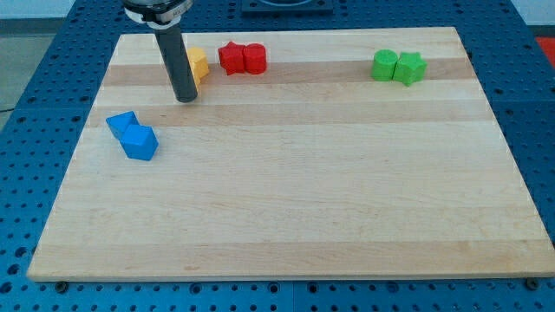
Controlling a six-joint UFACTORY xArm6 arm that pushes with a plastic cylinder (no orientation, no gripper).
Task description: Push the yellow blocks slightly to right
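Nearest the camera, two blue blocks (133, 135) are sitting touching at the worktop's (295, 208) left. We are seeing my tip (186, 99), a bare rod end effector gripping nothing, standing in the upper left, just beside the partly hidden yellow blocks (199, 64). Red blocks (242, 58) are lying right of them; green blocks (399, 67) are resting upper right.

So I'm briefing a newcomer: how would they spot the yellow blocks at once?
Start at the wooden board's top-left corner. Just right of the dark rod, above my tip, sit the yellow blocks, partly hidden. They are the only yellow pieces; the red blocks lie to their right.
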